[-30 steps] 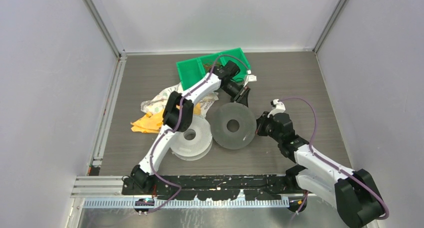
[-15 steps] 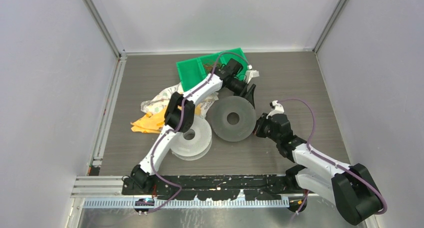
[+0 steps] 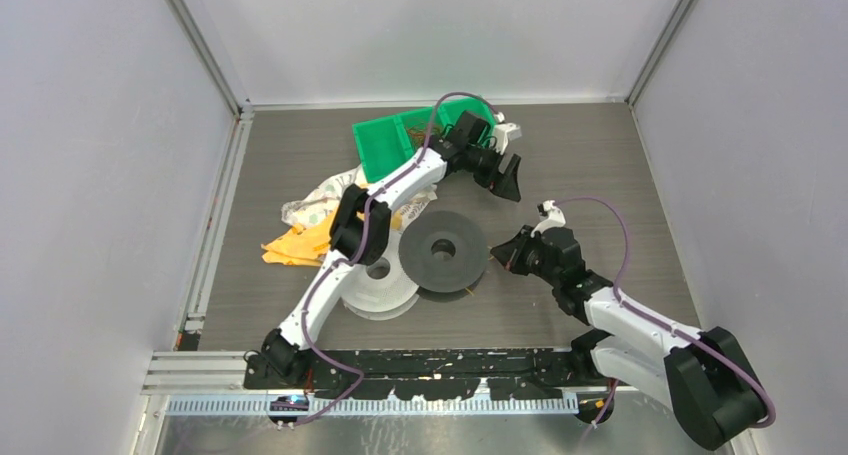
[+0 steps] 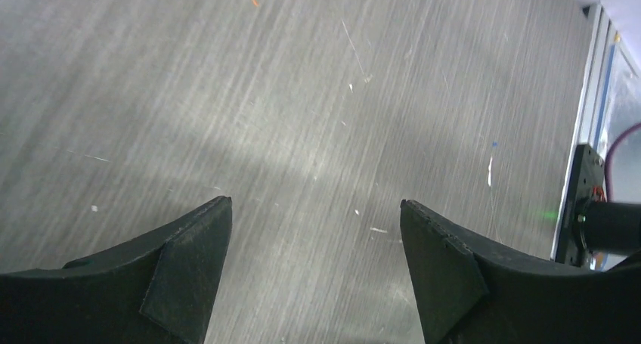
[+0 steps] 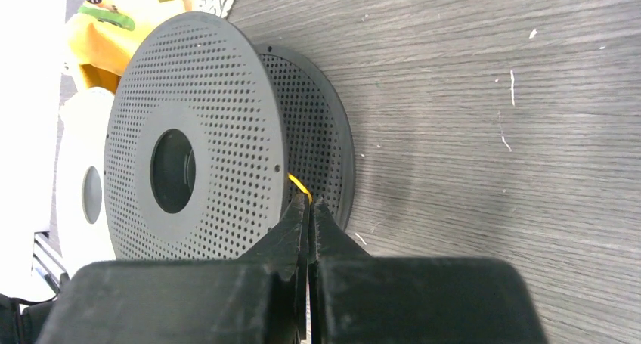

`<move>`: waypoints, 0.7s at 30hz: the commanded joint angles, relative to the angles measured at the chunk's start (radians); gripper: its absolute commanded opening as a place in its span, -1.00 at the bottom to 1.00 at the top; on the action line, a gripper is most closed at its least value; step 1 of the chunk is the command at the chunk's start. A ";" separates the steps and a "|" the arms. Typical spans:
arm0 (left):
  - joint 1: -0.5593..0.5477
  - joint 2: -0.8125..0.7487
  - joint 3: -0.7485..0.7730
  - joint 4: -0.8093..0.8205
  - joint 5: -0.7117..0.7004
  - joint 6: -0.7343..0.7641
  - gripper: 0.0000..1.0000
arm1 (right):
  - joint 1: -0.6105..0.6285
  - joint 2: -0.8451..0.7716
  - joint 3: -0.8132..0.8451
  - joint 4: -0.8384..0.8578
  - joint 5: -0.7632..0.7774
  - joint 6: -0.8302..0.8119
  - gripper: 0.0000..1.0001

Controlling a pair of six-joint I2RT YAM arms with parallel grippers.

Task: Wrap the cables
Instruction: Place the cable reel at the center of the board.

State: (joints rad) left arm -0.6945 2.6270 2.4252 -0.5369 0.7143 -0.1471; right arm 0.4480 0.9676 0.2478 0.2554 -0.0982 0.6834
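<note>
A dark grey perforated spool (image 3: 443, 250) (image 5: 219, 94) lies flat on the table, resting partly on a translucent white spool (image 3: 375, 287). A thin yellow cable (image 5: 296, 184) comes out from between the grey spool's flanges. My right gripper (image 5: 308, 202) (image 3: 497, 251) is shut on that cable at the spool's right rim. My left gripper (image 3: 505, 175) (image 4: 316, 208) hangs open above bare table behind the grey spool, nothing between its fingers. Other thin cables show in the green bin.
A green bin (image 3: 385, 145) stands at the back, behind the left arm. Yellow-orange cloth (image 3: 293, 245) and a patterned bag (image 3: 312, 200) lie left of the spools. The white spool (image 5: 82, 185) shows beyond the grey one in the right wrist view.
My left gripper opened, let go of the grey spool and drew away toward the back of the table. The spool dropped from tilted to flat and slid left. My right gripper followed slightly left.
</note>
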 commanded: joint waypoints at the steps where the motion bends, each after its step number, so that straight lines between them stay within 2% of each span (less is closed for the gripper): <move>1: 0.025 -0.065 0.038 0.143 -0.037 -0.097 0.67 | 0.001 0.043 0.020 0.070 -0.028 0.016 -0.99; 7: 0.033 -0.159 -0.029 0.142 -0.075 -0.126 0.64 | -0.001 0.067 0.027 0.070 -0.036 0.008 -0.99; 10: 0.033 -0.264 -0.131 0.140 -0.169 -0.130 0.61 | -0.003 0.076 0.029 0.069 -0.043 0.005 -0.99; 14: 0.048 -0.355 -0.191 0.037 -0.292 -0.171 0.59 | -0.003 0.118 0.039 0.072 -0.096 -0.012 -0.99; 21: 0.080 -0.578 -0.476 0.031 -0.377 -0.229 0.57 | -0.005 0.235 0.071 0.102 -0.190 -0.064 -0.99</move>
State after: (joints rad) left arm -0.6376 2.1708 2.0659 -0.4965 0.4152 -0.3305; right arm 0.4477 1.1633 0.2684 0.2920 -0.2253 0.6632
